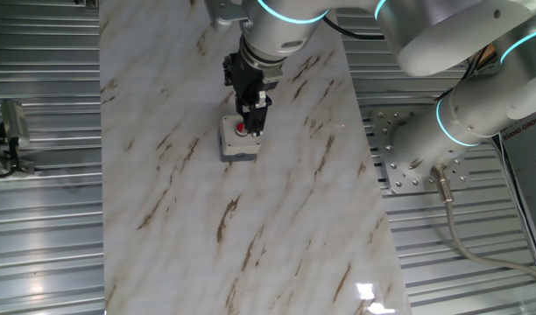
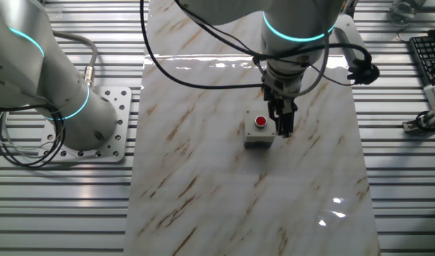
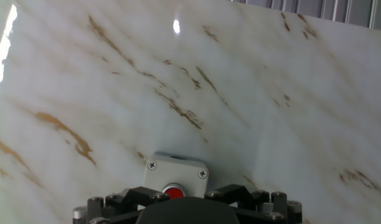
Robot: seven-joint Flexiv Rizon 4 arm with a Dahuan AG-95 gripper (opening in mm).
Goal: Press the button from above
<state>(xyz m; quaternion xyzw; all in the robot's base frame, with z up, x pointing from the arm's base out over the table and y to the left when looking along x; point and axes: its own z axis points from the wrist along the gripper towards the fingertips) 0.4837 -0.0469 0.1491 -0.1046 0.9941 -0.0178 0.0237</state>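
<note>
The red button (image 1: 241, 129) sits in the top of a small light-grey square box (image 1: 236, 145) on the marble tabletop. My gripper (image 1: 251, 125) points straight down over the box, its tips well above the button. In the other fixed view the gripper (image 2: 285, 128) hangs just right of the button (image 2: 261, 121) and beside the box (image 2: 258, 138). The fingers show as one narrow dark piece with no gap. They do not touch the button. In the hand view the button (image 3: 173, 190) is half hidden behind the hand's dark body, with the box (image 3: 177, 169) just beyond.
The marble slab (image 1: 277, 219) lies on a ribbed metal bench (image 2: 61, 206). The arm's base plate (image 2: 107, 128) is bolted beside the slab. A keyboard (image 2: 425, 57) and a small clamp (image 2: 423, 121) lie off the slab's far side.
</note>
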